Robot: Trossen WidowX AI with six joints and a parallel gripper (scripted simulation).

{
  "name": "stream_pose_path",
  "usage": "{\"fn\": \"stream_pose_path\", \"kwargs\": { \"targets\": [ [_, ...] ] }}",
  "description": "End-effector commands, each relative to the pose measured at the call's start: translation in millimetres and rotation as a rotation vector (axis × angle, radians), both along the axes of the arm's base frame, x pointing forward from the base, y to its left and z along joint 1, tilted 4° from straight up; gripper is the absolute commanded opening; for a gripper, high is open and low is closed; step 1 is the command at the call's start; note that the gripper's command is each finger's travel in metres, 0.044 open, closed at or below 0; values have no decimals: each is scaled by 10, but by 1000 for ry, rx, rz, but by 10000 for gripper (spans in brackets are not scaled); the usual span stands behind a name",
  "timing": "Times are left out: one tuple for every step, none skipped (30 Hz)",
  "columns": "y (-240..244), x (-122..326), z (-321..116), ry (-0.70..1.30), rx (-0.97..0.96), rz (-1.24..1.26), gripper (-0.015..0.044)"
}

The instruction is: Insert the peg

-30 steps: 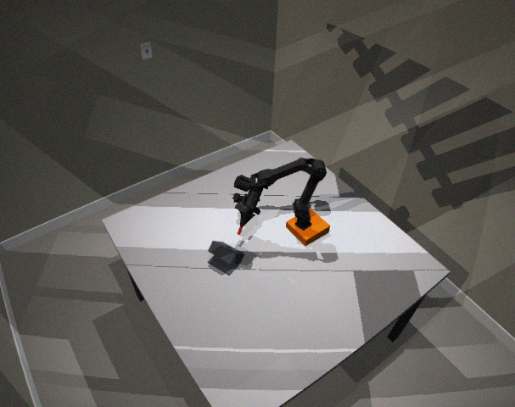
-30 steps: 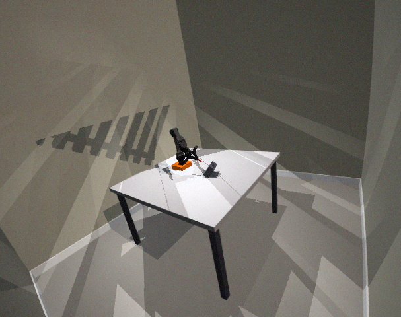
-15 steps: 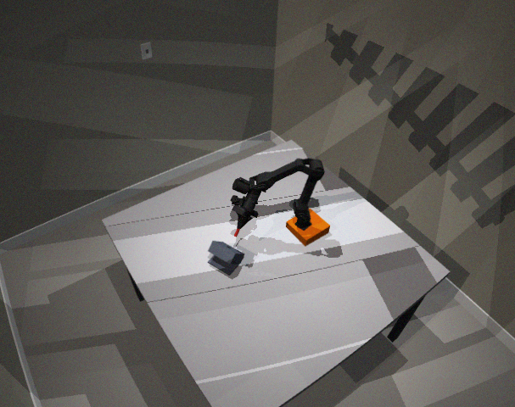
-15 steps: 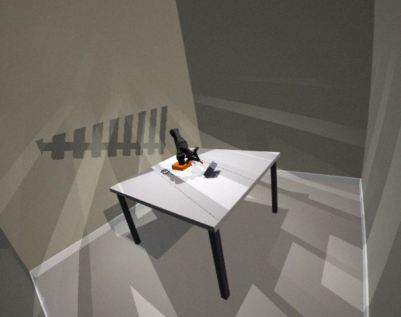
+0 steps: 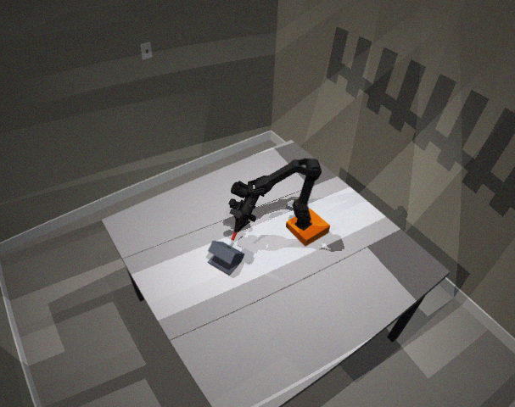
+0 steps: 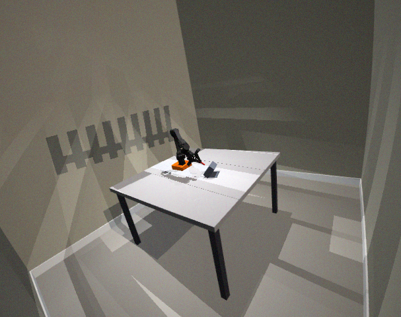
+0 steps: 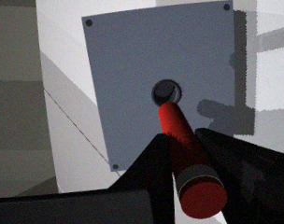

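Note:
A round red peg (image 5: 234,236) (image 6: 203,164) (image 7: 179,135) is held tilted between the fingers, its bottom end pointing at the panel. My gripper (image 5: 237,231) (image 6: 200,162) (image 7: 180,140) is shut on the peg. The blue-grey sloped panel (image 5: 224,252) (image 6: 211,168) (image 7: 128,70) stands on the table just beyond the peg. Its round hole (image 7: 166,93) has a dark inside. In the wrist view the peg's bottom end overlaps the hole's lower rim; it looks outside the hole, and the exact gap to the face cannot be told.
The arm's orange base (image 5: 306,230) (image 6: 181,166) stands on the white table (image 5: 271,324) (image 6: 193,201), behind the gripper. The panel has a flat foot (image 5: 222,264) on its far side. Dark screw dots mark the panel's corners. Shadows of the arm fall across the table and panel.

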State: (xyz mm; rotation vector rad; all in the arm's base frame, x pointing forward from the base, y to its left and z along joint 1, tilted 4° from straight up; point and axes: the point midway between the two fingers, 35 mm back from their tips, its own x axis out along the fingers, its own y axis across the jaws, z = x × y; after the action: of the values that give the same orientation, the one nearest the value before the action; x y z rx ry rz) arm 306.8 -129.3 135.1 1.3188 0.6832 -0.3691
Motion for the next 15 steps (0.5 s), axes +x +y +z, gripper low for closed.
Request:
{"fn": "stream_pose_path", "kwargs": {
  "targets": [
    [0, 19, -48, 2, 5, -8, 0],
    [-1, 24, -52, 1, 5, -7, 0],
    [-1, 29, -57, 0, 3, -6, 0],
    [-2, 34, -63, -2, 2, -5, 0],
    [-2, 41, -71, -4, 0, -4, 0],
    [-2, 46, -78, -5, -1, -3, 0],
    [-2, 50, -84, -6, -2, -3, 0],
    [-2, 52, -87, -7, -2, -2, 0],
    [-2, 53, -89, -7, -3, -2, 0],
    [-2, 55, -90, -7, -3, -2, 0],
    [-1, 59, -92, -7, -3, -2, 0],
    [0, 65, -95, -7, -3, -2, 0],
    [2, 72, -100, -7, -3, -2, 0],
    [3, 81, -106, -7, -4, -1, 0],
    [5, 91, -114, -7, -4, -1, 0]
  ]
}}
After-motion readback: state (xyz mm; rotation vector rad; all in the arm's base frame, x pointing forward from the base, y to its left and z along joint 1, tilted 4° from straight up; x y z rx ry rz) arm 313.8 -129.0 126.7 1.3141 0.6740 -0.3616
